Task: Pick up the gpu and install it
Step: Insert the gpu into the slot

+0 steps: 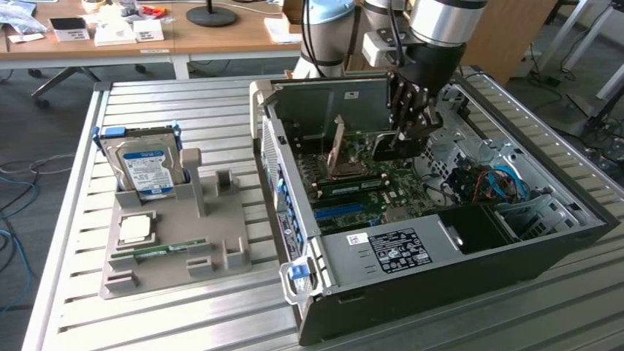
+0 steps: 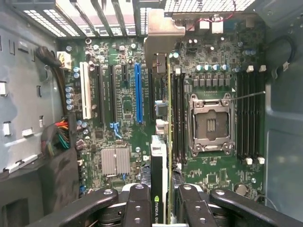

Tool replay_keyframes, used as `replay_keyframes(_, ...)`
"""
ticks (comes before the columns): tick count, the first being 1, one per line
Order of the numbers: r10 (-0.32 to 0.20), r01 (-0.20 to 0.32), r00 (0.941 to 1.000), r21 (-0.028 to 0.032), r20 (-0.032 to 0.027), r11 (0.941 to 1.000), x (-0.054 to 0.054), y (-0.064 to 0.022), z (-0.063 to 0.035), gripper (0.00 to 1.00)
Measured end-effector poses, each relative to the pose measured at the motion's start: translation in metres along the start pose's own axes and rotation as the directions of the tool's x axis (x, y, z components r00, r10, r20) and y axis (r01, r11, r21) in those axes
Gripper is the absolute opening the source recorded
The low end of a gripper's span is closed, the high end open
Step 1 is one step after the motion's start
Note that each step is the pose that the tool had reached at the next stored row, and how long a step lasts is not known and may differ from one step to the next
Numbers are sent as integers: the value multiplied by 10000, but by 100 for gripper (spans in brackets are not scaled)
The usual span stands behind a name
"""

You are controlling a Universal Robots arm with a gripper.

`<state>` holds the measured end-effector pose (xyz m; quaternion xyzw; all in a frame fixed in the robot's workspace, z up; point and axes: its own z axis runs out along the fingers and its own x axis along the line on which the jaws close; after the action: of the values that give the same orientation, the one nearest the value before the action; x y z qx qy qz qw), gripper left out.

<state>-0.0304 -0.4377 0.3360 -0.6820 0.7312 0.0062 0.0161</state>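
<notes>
1. Exterior view: the black open-sided computer case (image 1: 546, 248) lies on the slatted metal table (image 1: 195, 102), toward its edge at the exterior view's right. The arm's black gripper (image 1: 408, 128) reaches in near the case's rear wall, clamped on the gpu (image 1: 395, 146), a thin green card with a dark face. The gpu hangs over the green motherboard (image 1: 390, 183), seemingly not seated
2. Wrist view: the gpu (image 2: 160, 161) stands edge-on between the fingers (image 2: 137, 203), its silver bracket toward the case's rear grille, beside the blue expansion slot (image 2: 138, 92). Which slot lies beneath I cannot tell. To do this well, keep the card's edge parallel to the slot, line up the bracket with the rear opening, and press straight down without tilting
</notes>
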Motion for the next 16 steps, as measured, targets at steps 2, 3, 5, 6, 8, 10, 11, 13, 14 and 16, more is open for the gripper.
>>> replay_keyframes(2, 0, 0, 10000, 1, 1, 10000, 3, 12, 22, 27)
replay_keyframes(3, 0, 0, 10000, -1, -2, 10000, 11, 14, 24, 27)
replay_keyframes(5, -2, 2, 10000, 0, 0, 10000, 35, 15, 30, 27)
replay_keyframes(6, -2, 2, 10000, 0, 0, 10000, 48, 15, 32, 27)
replay_keyframes(8, 1, -1, 10000, 1, 3, 10000, 59, 22, 45, 27)
replay_keyframes(10, -1, 1, 10000, 0, 0, 10000, 63, 33, 68, 27)
replay_keyframes(11, -2, 2, 10000, 1, 0, 10000, 64, 41, 80, 27)
replay_keyframes(13, -1, 1, 10000, 1, 0, 10000, 66, 53, 103, 27)
replay_keyframes(14, -1, 1, 10000, 1, 0, 10000, 67, 58, 112, 27)
replay_keyframes(16, -1, 1, 10000, 0, -2, 10000, 70, 69, 126, 27)
